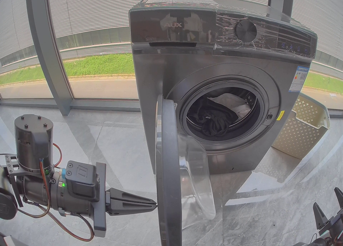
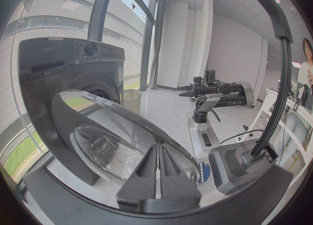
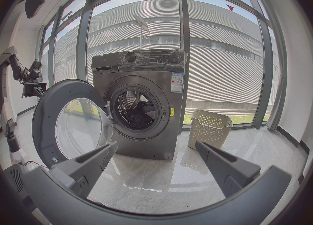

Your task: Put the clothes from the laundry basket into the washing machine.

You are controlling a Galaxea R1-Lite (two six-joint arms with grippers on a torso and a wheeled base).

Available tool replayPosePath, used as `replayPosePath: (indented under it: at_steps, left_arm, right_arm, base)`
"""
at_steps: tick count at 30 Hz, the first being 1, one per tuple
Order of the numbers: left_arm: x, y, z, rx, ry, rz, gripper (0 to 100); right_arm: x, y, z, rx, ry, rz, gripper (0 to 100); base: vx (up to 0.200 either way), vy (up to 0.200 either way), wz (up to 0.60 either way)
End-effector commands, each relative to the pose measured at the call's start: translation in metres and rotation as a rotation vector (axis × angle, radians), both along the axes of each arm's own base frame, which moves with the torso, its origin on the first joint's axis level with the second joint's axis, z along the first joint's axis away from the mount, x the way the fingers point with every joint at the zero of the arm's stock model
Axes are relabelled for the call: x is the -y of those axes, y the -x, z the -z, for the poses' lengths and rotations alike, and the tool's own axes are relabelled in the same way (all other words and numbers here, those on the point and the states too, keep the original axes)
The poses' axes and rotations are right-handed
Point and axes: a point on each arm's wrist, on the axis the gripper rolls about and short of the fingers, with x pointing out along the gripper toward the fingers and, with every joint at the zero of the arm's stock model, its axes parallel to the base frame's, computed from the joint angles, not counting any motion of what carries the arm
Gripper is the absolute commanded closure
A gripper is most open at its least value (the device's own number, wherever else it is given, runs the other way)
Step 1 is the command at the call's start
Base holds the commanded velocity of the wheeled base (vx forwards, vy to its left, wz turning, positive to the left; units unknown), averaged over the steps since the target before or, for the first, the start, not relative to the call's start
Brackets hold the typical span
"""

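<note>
Washing machine (image 1: 221, 57) with clothes (image 1: 214, 116) in the drum. The closed left claw (image 1: 154, 205) at the door (image 1: 168, 171) edge (probably the closing step) should push steadily along the swing. Right claw (image 3: 155, 144) gapes open, well clear.

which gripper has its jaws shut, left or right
The left gripper, by the edge of the open washer door: its jaws are pressed together, while the right gripper has its jaws spread wide apart.

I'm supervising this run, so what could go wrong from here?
The left gripper, jaws shut, sits close to the edge of the open door; a push there might slip off the rim. The black clothes lie near the front of the washer opening and may get pinched if the door swings shut.
</note>
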Motion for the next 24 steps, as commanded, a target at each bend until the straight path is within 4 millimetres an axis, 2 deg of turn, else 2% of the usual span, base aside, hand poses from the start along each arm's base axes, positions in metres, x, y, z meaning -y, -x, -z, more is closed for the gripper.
replayPosePath:
  at_steps: [1,7,11,18,21,22,24]
  left_arm:
    - [0.020,-0.013,0.004,-0.026,-0.019,0.040,100]
    - [0.041,-0.030,0.008,-0.007,-0.006,0.065,100]
    - [0.047,-0.032,0.010,-0.029,0.003,0.058,100]
    - [0.038,-0.030,0.000,-0.030,0.033,0.022,100]
    - [0.022,-0.029,-0.010,-0.009,0.058,-0.037,100]
    - [0.010,-0.029,-0.013,0.005,0.068,-0.079,100]
    - [0.010,-0.029,-0.013,0.005,0.068,-0.079,100]
  right_arm:
    - [0.000,0.000,0.000,0.000,0.001,0.000,0]
    - [0.000,0.000,0.000,0.000,0.001,0.000,0]
    - [0.000,0.000,-0.001,0.002,0.002,0.000,0]
    - [0.000,0.000,-0.001,0.002,0.002,0.000,0]
    - [0.000,0.000,0.000,0.000,0.004,0.000,0]
    - [0.000,0.000,0.000,0.000,0.006,-0.002,0]
    - [0.000,0.000,0.000,0.000,0.006,-0.002,0]
  base:
    - [0.000,0.000,0.00]
    - [0.000,0.000,0.00]
    - [0.000,0.000,0.00]
    - [0.000,0.000,0.00]
    - [0.000,0.000,0.00]
    - [0.000,0.000,0.00]
    - [0.000,0.000,0.00]
